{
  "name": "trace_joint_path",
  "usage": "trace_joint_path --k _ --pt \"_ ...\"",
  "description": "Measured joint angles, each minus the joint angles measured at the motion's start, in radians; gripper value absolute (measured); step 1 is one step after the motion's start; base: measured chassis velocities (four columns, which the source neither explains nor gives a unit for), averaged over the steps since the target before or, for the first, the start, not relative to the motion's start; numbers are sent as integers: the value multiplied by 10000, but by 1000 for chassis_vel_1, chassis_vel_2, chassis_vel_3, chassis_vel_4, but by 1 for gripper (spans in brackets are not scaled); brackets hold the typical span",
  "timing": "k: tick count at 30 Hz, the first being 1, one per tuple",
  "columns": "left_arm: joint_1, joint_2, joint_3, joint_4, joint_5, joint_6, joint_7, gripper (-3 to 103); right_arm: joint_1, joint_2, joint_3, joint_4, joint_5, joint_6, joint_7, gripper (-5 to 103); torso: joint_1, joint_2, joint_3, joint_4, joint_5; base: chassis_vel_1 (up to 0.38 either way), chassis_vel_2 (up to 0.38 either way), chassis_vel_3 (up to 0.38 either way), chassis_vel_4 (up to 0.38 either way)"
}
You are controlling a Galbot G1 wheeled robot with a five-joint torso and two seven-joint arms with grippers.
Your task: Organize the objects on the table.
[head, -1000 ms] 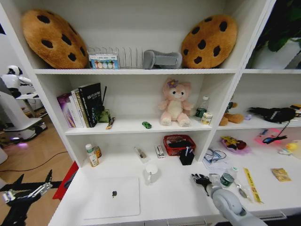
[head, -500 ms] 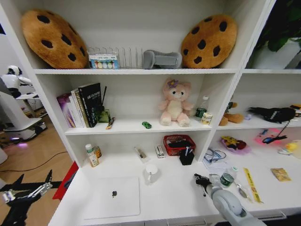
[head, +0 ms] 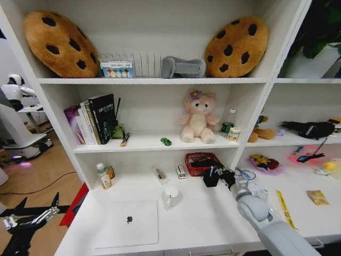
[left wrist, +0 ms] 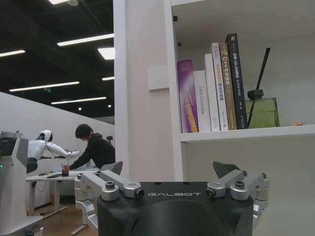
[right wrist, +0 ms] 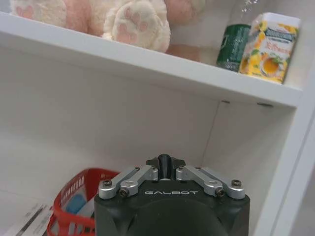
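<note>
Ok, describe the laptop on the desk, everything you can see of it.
The laptop is a slim silver one, metal by the look, lid shut, with a small dark logo at the middle of the lid. It lies flat near the front left of the white table, lid up. Nothing rests on it or touches it. The white mug stands apart, behind its right corner. The right tool is well off to the right, by the red basket.

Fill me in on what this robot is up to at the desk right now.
The robot is tidying the white desk. Its right gripper is raised over the back of the desk, beside the black pen holder and the red basket; its fingers are shut on something small and dark. The left gripper hangs open off the desk's left end. The closed silver laptop lies at the front left, with the white mug just behind it.
</note>
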Motion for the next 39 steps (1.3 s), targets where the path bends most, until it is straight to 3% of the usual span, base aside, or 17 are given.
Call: trace_joint_path --k 14,23,26,30,34,39 --pt "0 0 0 0 0 0 0 100 1991 177 -1758 -2316 -433 831 -227 10 0 0 0 -3 1 0 0 0 0" --pt "0 0 0 0 0 0 0 100 1863 331 -1685 -2379 -497 925 -33 37 0 0 -1 -2 2 0 0 0 0" --pt "0 0 0 0 0 0 -1 100 1319 304 -1306 -1688 -453 925 161 54 0 0 -1 -2 1 0 0 0 0" --pt "-1 0 0 0 0 0 -1 100 808 234 -1017 -941 -302 889 355 65 0 1 -2 -2 -1 0 0 0 0" --pt "0 0 0 0 0 0 -1 100 -507 262 -351 660 -25 123 1044 81 0 2 -2 -2 -2 0 0 0 0" --pt "0 0 0 0 -1 -1 -1 100 -2518 572 670 2270 27 23 1092 99 -1 1 -3 -4 2 0 0 0 0"
